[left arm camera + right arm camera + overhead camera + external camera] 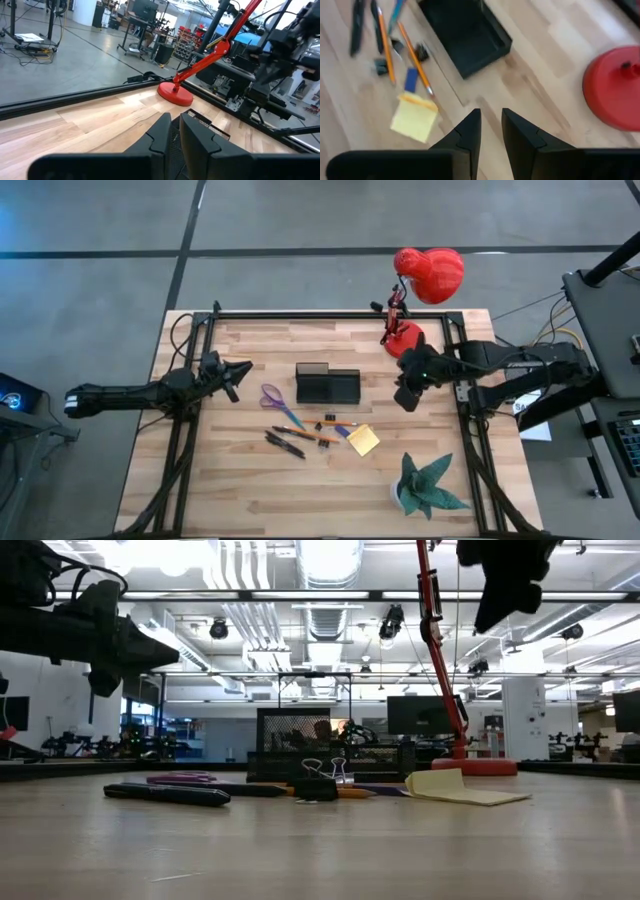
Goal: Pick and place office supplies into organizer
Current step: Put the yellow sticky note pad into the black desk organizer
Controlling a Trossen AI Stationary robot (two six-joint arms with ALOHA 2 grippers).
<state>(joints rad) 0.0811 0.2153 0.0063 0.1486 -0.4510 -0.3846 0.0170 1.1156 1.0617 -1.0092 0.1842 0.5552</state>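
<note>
**Both Arms Raised, Supplies Still on Desk**

The left end effector (236, 370) hung above the desk (250, 490), fingers clenched, empty. The right end effector (407, 393) hovered beside the organizer (327, 384), fingers slightly parted, grasping nothing. Scissors (272, 397), pens (290, 440) and the sticky-note pad (363, 440) lay in front of the organizer.

Organizer (327, 385) mid-table. At its 6 o'clock a tight clutter: scissors (275, 399), pens (287, 442), sticky-note pad (363, 440), so no bare gap there. Lamp base (403, 338) blocks 2 o'clock, paper plant (428, 487) sits at 5 o'clock. Bare wood at 12 o'clock, open approach from above.
</note>
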